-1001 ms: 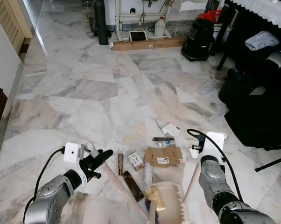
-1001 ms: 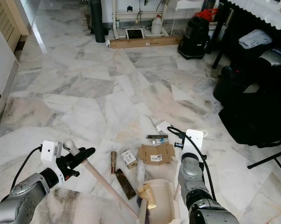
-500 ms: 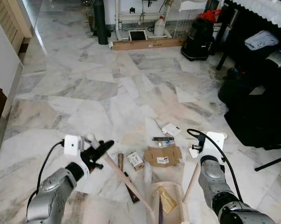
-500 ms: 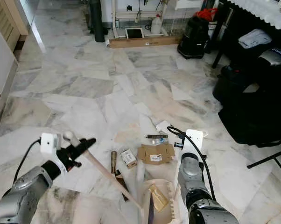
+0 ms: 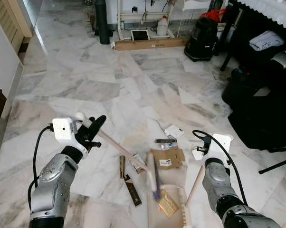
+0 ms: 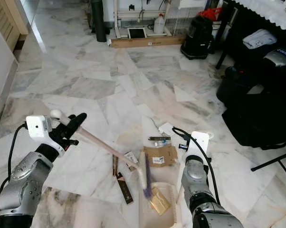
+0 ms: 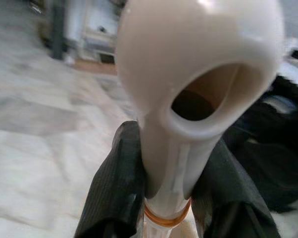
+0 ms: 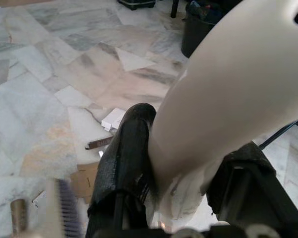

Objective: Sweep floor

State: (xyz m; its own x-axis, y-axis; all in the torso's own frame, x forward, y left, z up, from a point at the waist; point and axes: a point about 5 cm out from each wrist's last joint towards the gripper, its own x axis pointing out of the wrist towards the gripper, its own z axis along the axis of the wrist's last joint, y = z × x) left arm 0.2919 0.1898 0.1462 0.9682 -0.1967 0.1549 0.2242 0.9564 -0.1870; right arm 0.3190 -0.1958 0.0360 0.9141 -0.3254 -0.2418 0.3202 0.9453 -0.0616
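My left gripper (image 5: 89,131) is shut on the top of a cream broom handle (image 7: 188,99), held up at my left. The handle slants down to the blurred brush head (image 5: 152,176), which is at the mouth of the cream dustpan (image 5: 177,214). My right gripper (image 8: 183,191) is shut on the dustpan's long handle (image 5: 195,183). A tan wrapper (image 5: 167,205) lies in the pan. Ahead of it on the marble floor lie a cardboard piece (image 5: 166,157), a small box (image 5: 138,162), a brown tube (image 5: 121,166), a dark strip (image 5: 132,190) and a white packet (image 5: 174,131).
Black bags and a dark table (image 5: 264,95) crowd the right side. A black vacuum cleaner (image 5: 203,39), a long cardboard box (image 5: 150,45) and a white rack stand at the far end. A wall and wooden door (image 5: 10,23) run along the left.
My left gripper has risen and moved away from me, tipping the broom. The brush head has come from the pan's near end to its mouth. The tan wrapper is still in the pan.
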